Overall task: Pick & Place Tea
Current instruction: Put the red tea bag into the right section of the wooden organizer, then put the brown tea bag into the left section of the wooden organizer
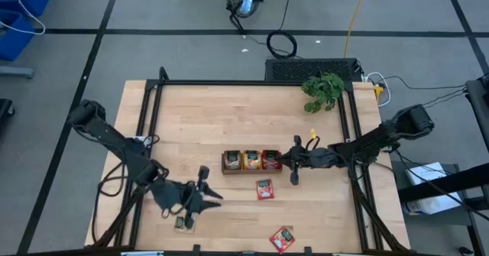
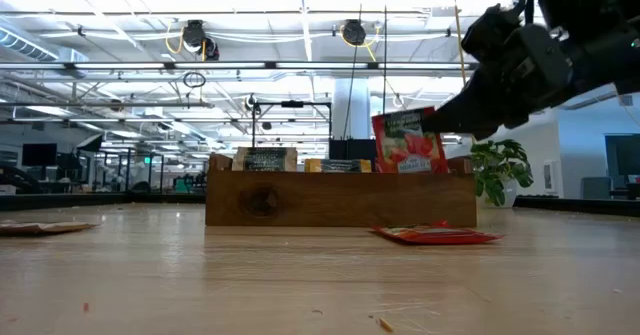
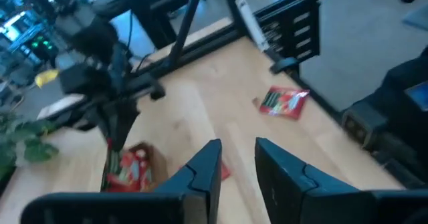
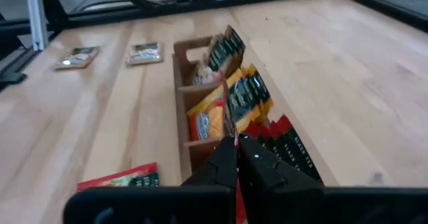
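The long brown tray (image 1: 250,170) stands mid-table with green, orange and red tea sachets upright in its three compartments (image 4: 231,97). My right gripper (image 1: 284,161) is at the tray's right end, shut on a red sachet (image 2: 408,141). My left gripper (image 1: 210,199) hovers open over the near left of the table, with nothing between its fingers (image 3: 237,160). Flat on the table lie a red sachet (image 1: 264,189) near the tray, another red one (image 1: 282,238) at the near edge, and a dark sachet (image 1: 183,224) beside my left gripper. My right gripper pinches the red sachet between its two fingers at the upper right edge (image 2: 432,125). The fingers reach in nearly level from the table's right. The sachet stands upright and slightly tilted, edge-on to the fingers (image 4: 227,120). Its lower edge is at the rim of the tray's right compartment.
A leafy green plant (image 1: 323,90) stands at the far right. Black frame rails (image 1: 153,118) run along the table's left, right and far sides. In the right wrist view, two sachets (image 4: 79,55) (image 4: 145,52) lie flat beyond the tray.
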